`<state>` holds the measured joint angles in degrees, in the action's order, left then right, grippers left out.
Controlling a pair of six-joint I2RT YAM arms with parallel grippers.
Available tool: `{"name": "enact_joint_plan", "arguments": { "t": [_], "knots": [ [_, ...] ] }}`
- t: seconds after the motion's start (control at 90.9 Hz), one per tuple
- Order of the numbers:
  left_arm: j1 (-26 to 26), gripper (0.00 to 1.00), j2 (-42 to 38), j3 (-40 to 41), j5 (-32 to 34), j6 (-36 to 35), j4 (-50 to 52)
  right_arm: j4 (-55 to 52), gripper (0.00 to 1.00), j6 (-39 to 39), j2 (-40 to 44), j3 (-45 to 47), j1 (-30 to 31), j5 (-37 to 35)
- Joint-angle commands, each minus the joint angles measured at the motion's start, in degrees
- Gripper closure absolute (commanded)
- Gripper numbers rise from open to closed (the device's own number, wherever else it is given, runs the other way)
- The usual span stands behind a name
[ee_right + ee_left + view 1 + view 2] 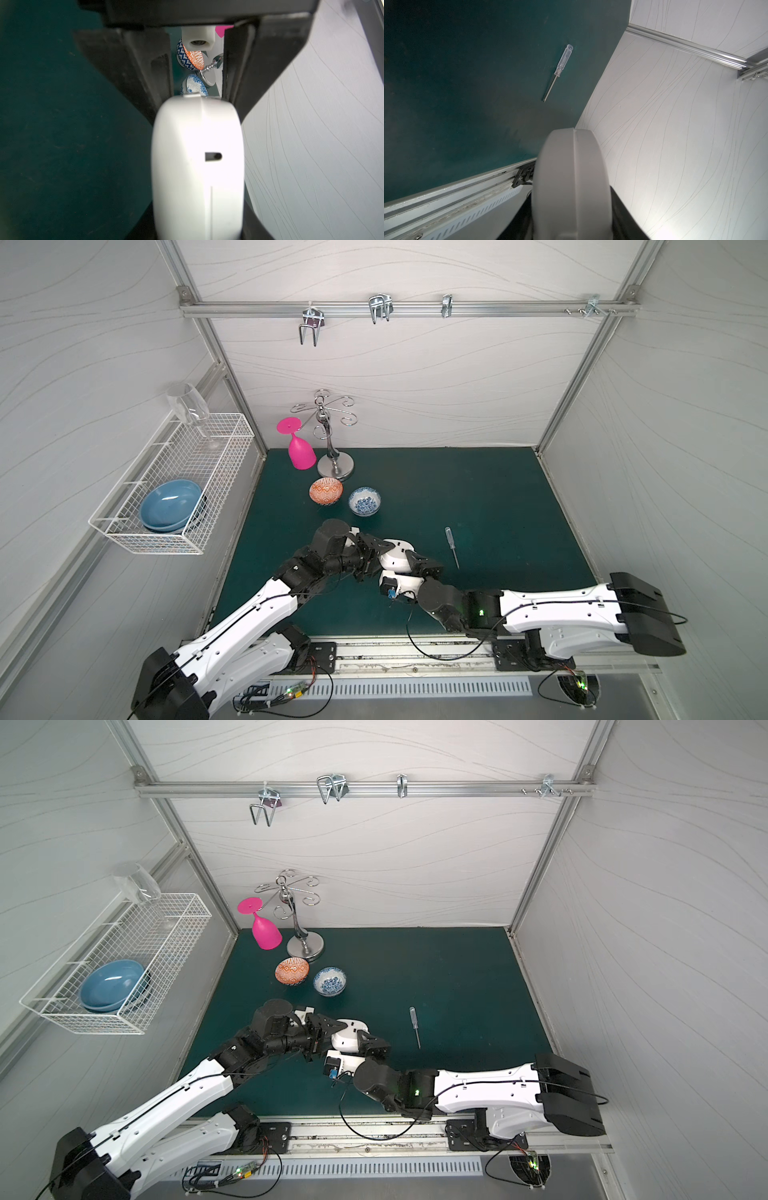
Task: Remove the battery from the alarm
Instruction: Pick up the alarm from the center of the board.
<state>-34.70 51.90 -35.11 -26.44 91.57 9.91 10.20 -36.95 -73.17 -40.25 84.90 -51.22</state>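
Right wrist view: alarm (197, 155) clamped in left gripper (197, 108) and right gripper (199, 209), battery hidden.

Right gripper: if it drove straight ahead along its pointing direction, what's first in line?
The right gripper is clamped on the white rounded-square alarm clock, so that comes first. Directly beyond it, the left gripper faces it across the clock, apparently gripping the far end; exact depth there is unclear.

We see a clear-handled screwdriver (452, 546) lying alone on the green mat (478, 497). Further back, an orange patterned bowl (326, 490) and a blue-and-white bowl (364, 501) stand near each other. Behind them is a pink goblet (300, 450), upside down, just beside a metal stand (335, 466). A wire basket (224, 456) on the side wall holds blue dishes (170, 506) and a clear glass (187, 406).
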Motion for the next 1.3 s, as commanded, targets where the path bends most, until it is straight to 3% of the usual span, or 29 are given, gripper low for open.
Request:
{"name": "enact_joint_plan", "arguments": {
  "t": [0.0, 0.044, 0.132, 0.286, 0.352, 0.473, 0.627, 0.781, 0.88, 1.09, 1.288],
  "knots": [
    [-0.21, 0.71, -0.02, 0.37, 0.30, -2.25, -5.03, -0.35, 0.59, 7.50, 1.96, -2.25, -0.52, 0.00],
    [-0.26, 0.77, -0.17, 0.47, 0.64, -3.16, -5.44, -2.52, 0.56, 9.25, 2.50, -2.47, -1.29, 1.00],
    [-0.28, 0.84, -0.80, 0.27, 2.59, -6.64, -5.52, -9.47, 0.42, 15.02, 4.52, -3.68, -3.84, 6.36],
    [-0.21, 0.93, -2.03, 0.73, 10.80, -17.57, -5.63, -22.01, 0.02, 25.57, 11.02, -4.48, -9.87, 23.36],
    [-0.09, 1.00, -1.94, 0.90, 15.07, -24.74, -5.67, -26.59, 0.01, 30.15, 13.77, -4.36, -13.53, 32.44],
    [-0.02, 1.00, -0.30, 2.61, 20.04, -35.26, -7.77, -29.85, 0.01, 41.86, 17.89, -2.60, -24.46, 50.23],
    [-0.16, 1.00, 5.76, 7.16, 13.60, -39.74, -17.55, -26.99, 0.01, 60.88, 19.58, 1.48, -39.33, 66.31],
    [-1.29, 1.00, 15.61, 11.60, 7.15, -36.60, -32.42, -11.62, 0.01, 81.27, 18.58, 10.39, -50.08, 78.81],
    [-3.15, 1.00, 21.14, 11.20, 5.88, -36.07, -37.94, -4.16, 0.02, 88.13, 17.64, 14.70, -50.98, 78.11],
    [-5.29, 1.00, 31.54, 9.87, 4.20, -32.98, -46.88, 1.48, 0.22, 94.56, 13.85, 18.53, -50.09, 72.32],
    [-6.18, 1.00, 38.55, 10.14, 5.28, -30.29, -54.23, 2.74, 0.34, 94.89, 10.73, 18.55, -44.45, 62.76]
  ]
}}
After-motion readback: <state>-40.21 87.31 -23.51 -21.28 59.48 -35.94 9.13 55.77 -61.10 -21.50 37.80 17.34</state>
